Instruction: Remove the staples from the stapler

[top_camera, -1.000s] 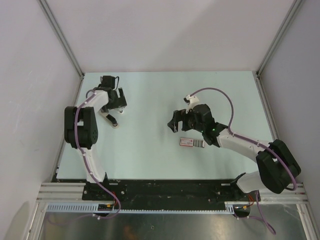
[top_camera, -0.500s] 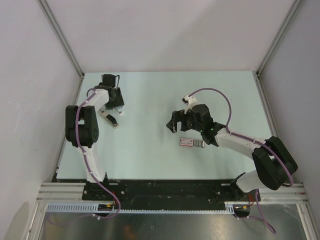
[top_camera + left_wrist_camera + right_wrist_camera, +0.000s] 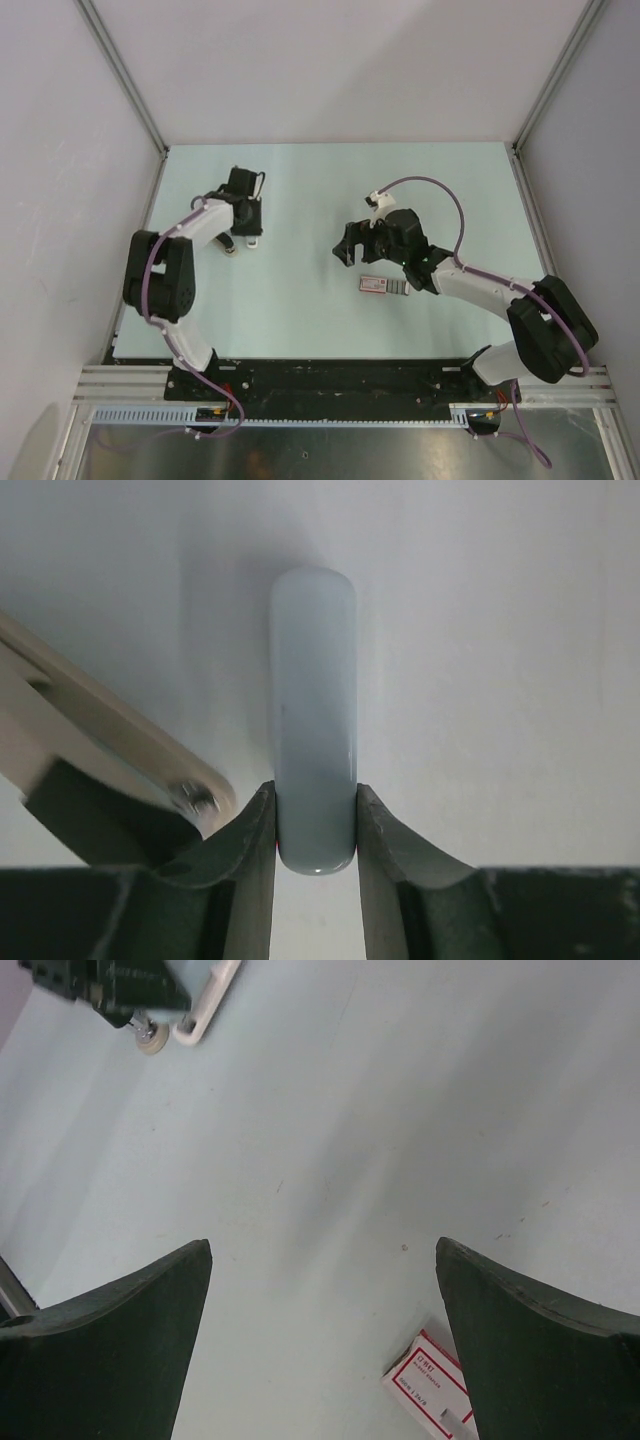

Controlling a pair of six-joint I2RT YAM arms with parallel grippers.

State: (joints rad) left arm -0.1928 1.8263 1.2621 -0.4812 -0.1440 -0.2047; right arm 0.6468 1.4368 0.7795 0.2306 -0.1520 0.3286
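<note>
In the left wrist view there is a white rounded plastic bar, and my left gripper (image 3: pixel 315 792) is shut on its near end, both fingers pressed to its sides. A beige hinged arm of the stapler (image 3: pixel 110 740) with a metal rivet lies to the left. From above, the left gripper (image 3: pixel 244 228) is at the table's left with the stapler (image 3: pixel 229 245) partly under it. My right gripper (image 3: pixel 350 246) hangs open above bare table near the middle, holding nothing. No staples can be made out.
A small flat red-and-white box (image 3: pixel 373 285) with a grey end lies just right of the right gripper, also at the bottom of the right wrist view as the box (image 3: pixel 430 1388). Grey walls close in the table (image 3: pixel 300 310) on three sides.
The left gripper's jaws have closed onto the white bar beside the stapler, and the arm has swung to the right, toward the table's middle. The right arm has barely moved.
</note>
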